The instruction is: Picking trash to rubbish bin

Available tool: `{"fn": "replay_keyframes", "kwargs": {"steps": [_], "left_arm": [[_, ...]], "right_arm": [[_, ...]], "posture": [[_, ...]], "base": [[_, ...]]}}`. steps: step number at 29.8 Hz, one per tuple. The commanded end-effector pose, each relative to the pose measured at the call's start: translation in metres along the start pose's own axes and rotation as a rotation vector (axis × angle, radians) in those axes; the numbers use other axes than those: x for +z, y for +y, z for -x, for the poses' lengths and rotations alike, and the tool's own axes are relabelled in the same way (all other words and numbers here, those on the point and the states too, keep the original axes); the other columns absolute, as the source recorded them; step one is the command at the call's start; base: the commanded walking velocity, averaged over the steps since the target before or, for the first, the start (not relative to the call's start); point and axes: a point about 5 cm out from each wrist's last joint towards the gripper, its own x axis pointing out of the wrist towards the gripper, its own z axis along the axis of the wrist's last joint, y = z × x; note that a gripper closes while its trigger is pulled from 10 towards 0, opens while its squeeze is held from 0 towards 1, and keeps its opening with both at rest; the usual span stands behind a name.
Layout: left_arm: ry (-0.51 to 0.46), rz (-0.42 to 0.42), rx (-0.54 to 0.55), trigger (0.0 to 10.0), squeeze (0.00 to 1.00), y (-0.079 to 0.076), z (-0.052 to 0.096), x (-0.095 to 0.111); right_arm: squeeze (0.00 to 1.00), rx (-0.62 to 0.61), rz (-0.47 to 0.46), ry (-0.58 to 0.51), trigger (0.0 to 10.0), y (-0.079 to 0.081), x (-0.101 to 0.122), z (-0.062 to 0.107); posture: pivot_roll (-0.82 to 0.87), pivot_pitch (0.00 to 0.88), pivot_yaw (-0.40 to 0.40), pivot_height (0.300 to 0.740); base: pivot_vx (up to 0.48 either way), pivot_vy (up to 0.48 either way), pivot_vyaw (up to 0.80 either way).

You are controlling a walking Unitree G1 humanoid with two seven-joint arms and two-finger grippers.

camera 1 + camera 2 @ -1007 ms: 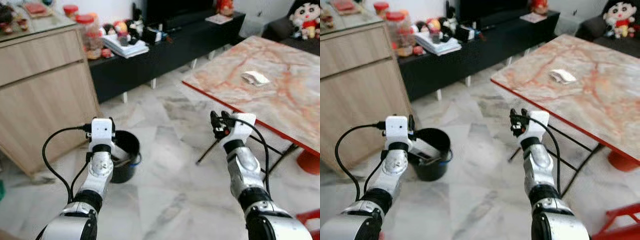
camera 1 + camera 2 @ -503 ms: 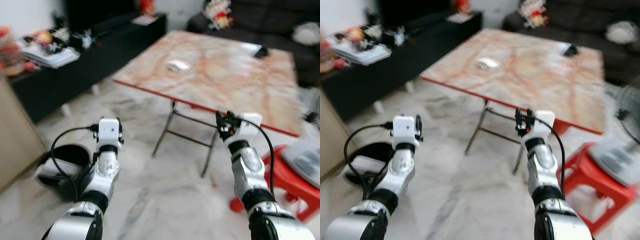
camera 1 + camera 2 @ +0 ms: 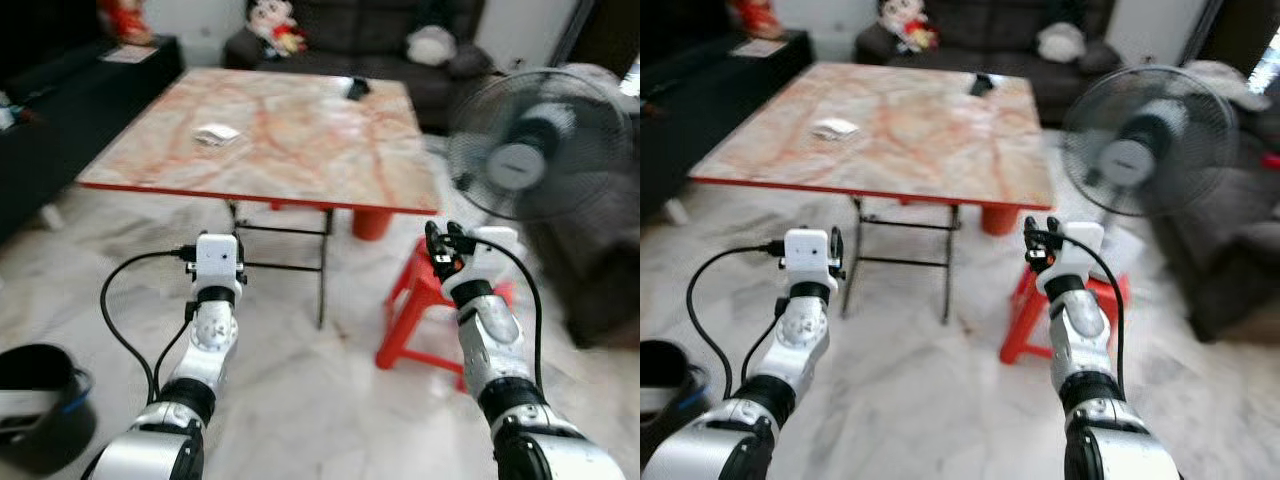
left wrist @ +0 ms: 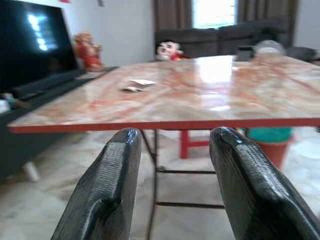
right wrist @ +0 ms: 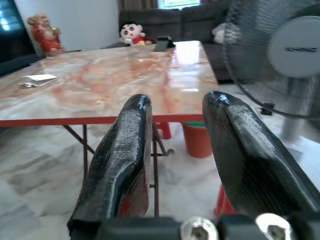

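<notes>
Left gripper (image 4: 170, 185) and right gripper (image 5: 175, 170) raised above bench height, jaws apart, holding nothing; black rubbish bin (image 3: 35, 415) low at robot's left; beyond, marble-patterned bench (image 3: 300, 150); trash (image 3: 214, 134), small flat crumpled white paper, lies toward bench's far-left side.

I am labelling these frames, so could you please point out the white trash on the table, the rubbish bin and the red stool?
white trash (image 3: 215, 134), left eye view, middle of the crumpled paper.
rubbish bin (image 3: 35, 408), left eye view, its black side wall.
red stool (image 3: 410, 300), left eye view, its near leg.
</notes>
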Motion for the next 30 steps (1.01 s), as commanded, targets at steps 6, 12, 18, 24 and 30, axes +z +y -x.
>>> {"fn": "replay_keyframes", "kwargs": {"steps": [6, 12, 18, 24, 30], "left_arm": [[0.006, 0.016, 0.01, 10.0, 0.0, 0.0014, -0.0043, 0.0033], [0.013, 0.015, 0.009, 10.0, 0.0, 0.0008, -0.0038, 0.0025], [0.014, 0.015, 0.009, 10.0, 0.0, 0.0007, -0.0035, 0.0023], [0.009, 0.013, 0.011, 10.0, 0.0, 0.0014, -0.0043, 0.0034], [-0.001, 0.003, -0.003, 10.0, 0.0, -0.001, -0.0048, 0.0053]], "right_arm": [[0.0, 0.021, -0.003, -0.038, 10.0, 0.0059, 0.008, -0.0051], [0.0, 0.015, -0.008, -0.035, 10.0, 0.0034, 0.0092, -0.0057], [0.0, 0.013, -0.004, -0.044, 10.0, 0.0028, 0.0102, -0.0054], [0.0, 0.02, -0.007, -0.051, 10.0, 0.0048, 0.0109, -0.0059], [0.0, 0.025, -0.01, -0.055, 10.0, 0.0061, 0.0118, -0.0066]], "posture": [[-0.04, 0.0, -0.071, 0.74], [-0.04, 0.0, -0.075, 0.74], [-0.04, 0.0, -0.074, 0.74], [-0.04, 0.0, -0.072, 0.74], [-0.04, 0.0, -0.068, 0.74]], "base": [[0.0, 0.054, 0.0], [0.0, 0.325, -0.13], [0.0, 0.328, -0.4], [0.0, 0.321, 0.0], [0.0, 0.049, 0.0]]}}
